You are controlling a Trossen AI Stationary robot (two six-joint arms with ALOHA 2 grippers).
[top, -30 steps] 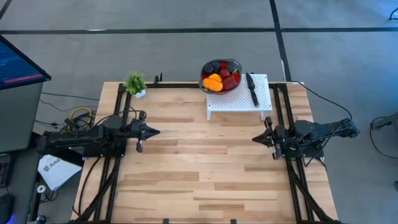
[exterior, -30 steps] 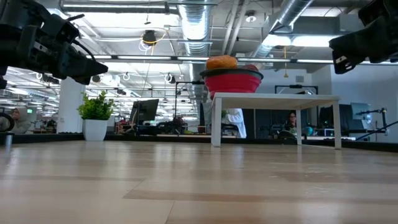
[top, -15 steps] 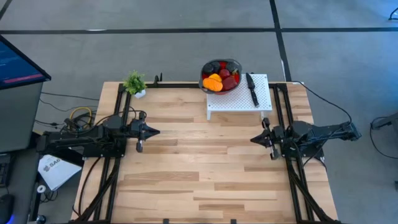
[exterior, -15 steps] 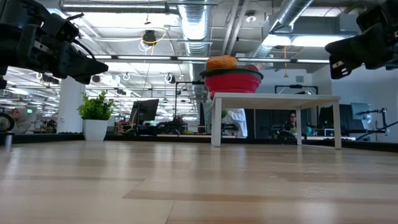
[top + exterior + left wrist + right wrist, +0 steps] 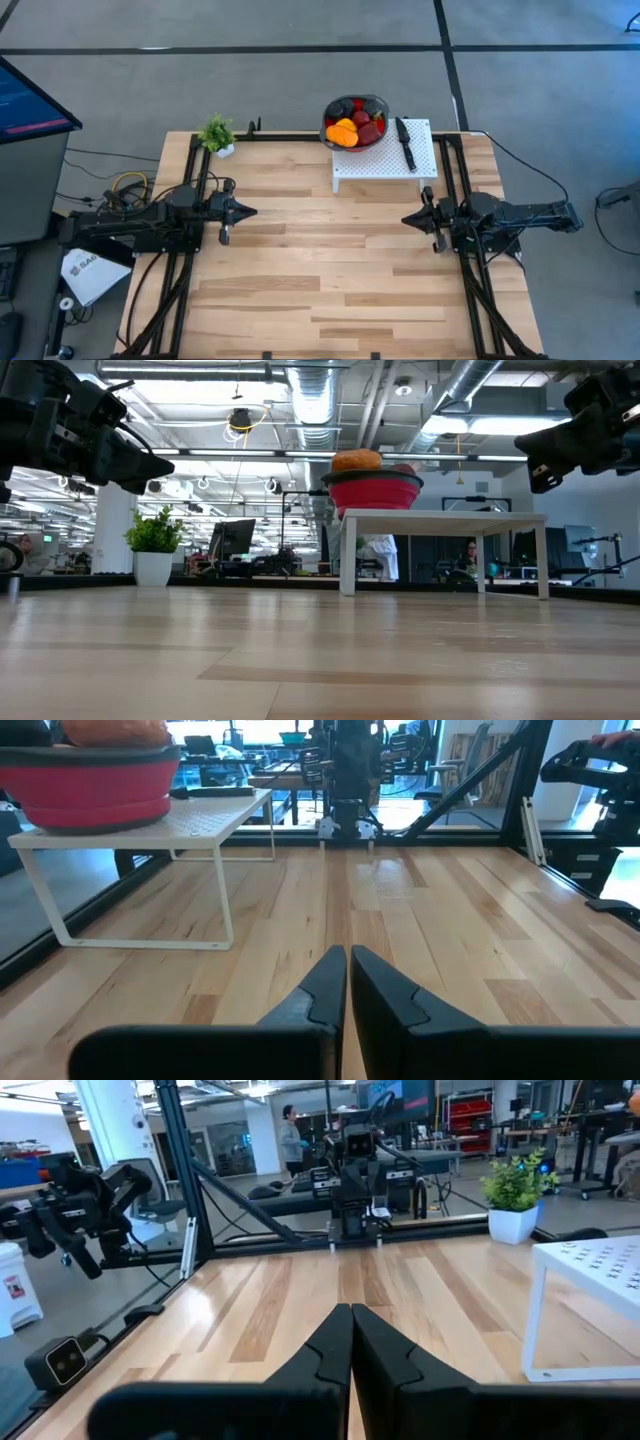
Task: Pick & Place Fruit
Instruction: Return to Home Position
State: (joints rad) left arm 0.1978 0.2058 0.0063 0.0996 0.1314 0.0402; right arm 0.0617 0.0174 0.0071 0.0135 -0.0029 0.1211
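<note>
High view, fruit (image 5: 354, 127): heaped in the red bowl (image 5: 383, 107), which sits on the far corner of the white shelf (image 5: 385, 162) on the left arm's side; orange, dark red and black pieces lie together, and none lies loose on the table (image 5: 320, 280)
High view, knife (image 5: 405, 143): flat on the shelf, just beside the bowl
High view, homing: the job looks finished apart from bringing the grippers home; the right gripper (image 5: 410, 219) hangs near the shelf's front corner, so it should draw straight back toward its own side, level, unhurried and clear of the shelf leg
High view, left gripper (image 5: 243, 211): waits over the table's left side, well apart from the shelf
Low view, bowl: stands on the shelf top with an orange piece showing over the rim and perhaps a red one behind it; both grippers hang high, touching nothing
Left wrist view, fingers (image 5: 318, 1002): pressed together with only a hairline seam, nothing between them
Right wrist view, fingers (image 5: 322, 1348): likewise closed tip to tip and empty, with the shelf's corner near but clear of them
</note>
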